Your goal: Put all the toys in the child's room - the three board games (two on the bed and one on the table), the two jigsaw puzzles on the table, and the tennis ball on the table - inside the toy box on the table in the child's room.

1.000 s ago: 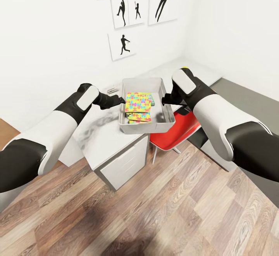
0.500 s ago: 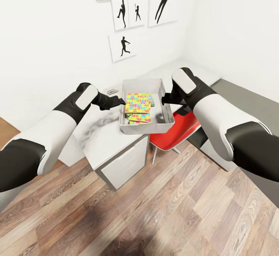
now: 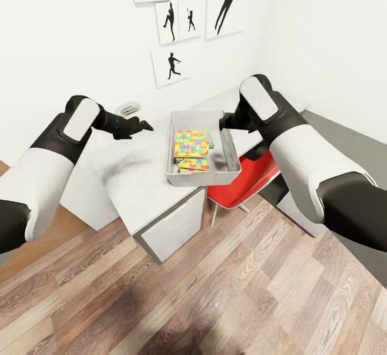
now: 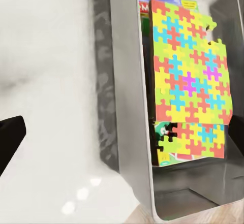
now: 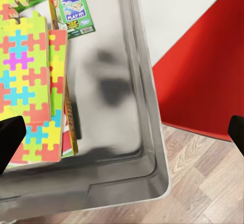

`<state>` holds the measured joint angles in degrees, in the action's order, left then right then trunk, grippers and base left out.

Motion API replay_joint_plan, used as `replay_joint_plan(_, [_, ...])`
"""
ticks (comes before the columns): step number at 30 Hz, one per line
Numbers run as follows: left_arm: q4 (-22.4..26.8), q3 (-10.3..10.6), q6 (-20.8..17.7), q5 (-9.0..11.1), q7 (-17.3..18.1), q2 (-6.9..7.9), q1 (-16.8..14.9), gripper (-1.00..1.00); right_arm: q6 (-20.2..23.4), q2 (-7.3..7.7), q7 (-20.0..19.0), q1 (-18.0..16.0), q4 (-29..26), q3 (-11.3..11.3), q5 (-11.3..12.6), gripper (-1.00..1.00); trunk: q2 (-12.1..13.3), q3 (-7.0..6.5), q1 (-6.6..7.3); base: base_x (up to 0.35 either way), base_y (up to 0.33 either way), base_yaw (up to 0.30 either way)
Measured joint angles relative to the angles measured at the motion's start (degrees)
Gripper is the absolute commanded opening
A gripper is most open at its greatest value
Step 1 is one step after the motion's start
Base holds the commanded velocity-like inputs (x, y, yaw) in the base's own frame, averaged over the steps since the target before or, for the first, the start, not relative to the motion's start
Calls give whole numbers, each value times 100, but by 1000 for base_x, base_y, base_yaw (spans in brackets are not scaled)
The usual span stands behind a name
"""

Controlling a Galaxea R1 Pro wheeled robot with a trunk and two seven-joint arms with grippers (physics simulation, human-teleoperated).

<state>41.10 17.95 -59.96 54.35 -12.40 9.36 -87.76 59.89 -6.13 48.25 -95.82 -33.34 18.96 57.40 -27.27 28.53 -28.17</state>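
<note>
The left arm reaches forward over the table (image 3: 134, 178), its gripper (image 3: 144, 126) off to the side of the toy box (image 3: 230, 151), fingers apart and holding nothing. The right arm bends in, its gripper (image 3: 221, 124) above the box's opposite rim, fingers also apart and empty. Inside the box lie two jigsaw puzzles (image 3: 192, 143), stacked on printed game boxes (image 5: 76, 5) whose count cannot be told

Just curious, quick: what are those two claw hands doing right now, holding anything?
Left gripper: open, empty, over the table.
Right gripper: open, empty, beside the toy box.
</note>
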Motion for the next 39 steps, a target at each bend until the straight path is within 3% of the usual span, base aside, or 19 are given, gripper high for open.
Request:
replay_joint_plan(10, [127,5,-1,580,0,692,2,100,0,21,11,0,-69,1,-8,100,403,-180,220,0,0,0])
replay_joint_plan(11, [131,12,-2,637,3,858,2,100,0,24,14,1,-70,2,-7,100,443,-198,242,0,0,0])
replay_joint_plan(13, [134,20,-2,719,8,1045,3,100,0,28,20,1,-72,4,-11,100,445,-199,242,0,0,0])
replay_joint_plan(14, [132,31,-2,737,18,1222,6,100,1,54,26,1,-72,6,-15,100,445,-199,242,0,0,0])
replay_joint_plan(17, [123,40,-2,800,43,1489,56,100,1,142,37,1,-73,10,-11,100,445,-199,242,0,0,0])
replay_joint_plan(20, [116,47,-2,807,171,1892,265,100,1,360,44,1,-73,12,-9,100,446,-199,242,0,0,0])
replay_joint_plan(22, [115,50,-1,835,283,2049,374,100,0,463,46,1,-69,12,4,100,446,-199,242,0,0,0])
replay_joint_plan(26, [115,80,0,818,809,2467,784,100,-5,714,57,3,-26,-8,2,100,446,-199,243,0,0,-4])
replay_joint_plan(30, [128,100,1,872,1254,2713,1078,100,-5,865,56,6,-11,-15,17,100,446,-201,242,0,0,-39])
replay_joint_plan(35, [143,240,-2,869,2026,3047,1685,100,-5,1098,44,7,-4,-45,24,100,445,-207,243,0,0,-59])
replay_joint_plan(39, [150,360,-4,871,2563,3229,2014,100,-5,1168,42,7,-5,-76,72,100,446,-210,243,0,0,-24])
